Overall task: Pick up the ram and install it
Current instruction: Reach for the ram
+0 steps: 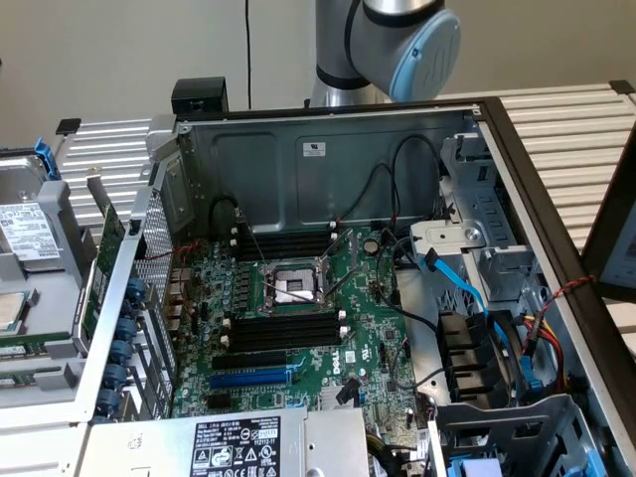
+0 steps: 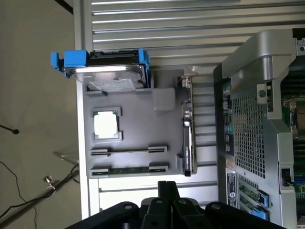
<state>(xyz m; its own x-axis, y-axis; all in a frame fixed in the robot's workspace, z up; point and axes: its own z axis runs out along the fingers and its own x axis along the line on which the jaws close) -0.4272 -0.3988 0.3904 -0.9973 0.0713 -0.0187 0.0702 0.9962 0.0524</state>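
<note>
At the exterior view's left edge, a grey tray (image 1: 50, 390) sits on the slatted metal table (image 1: 566, 129). A hard drive (image 1: 25, 234) in a blue holder lies in the tray. Next to the tray, in the middle of the frame, stands an open computer case (image 1: 298, 164). A green motherboard (image 1: 373, 333) lies flat inside it. A square processor socket (image 1: 293, 288) sits in the middle of the board. Black memory slots (image 1: 283, 333) lie just under the socket in the picture, and a blue expansion slot (image 1: 250, 378) lies under those. The robot arm (image 1: 397, 40) stands at the top middle, behind the case. A blue cable (image 1: 467, 288) runs down the case's right side. In the wrist view, the ram (image 2: 128, 169) lies in a long groove of the tray. A second long groove is just beside it, and a square silver chip (image 2: 106, 125) is near. The ram is well apart from the case. The claw (image 2: 167, 187) is clenched tight with nothing in it. Its tip shows just beside the tray's edge nearest the ram and does not touch the ram.
</note>
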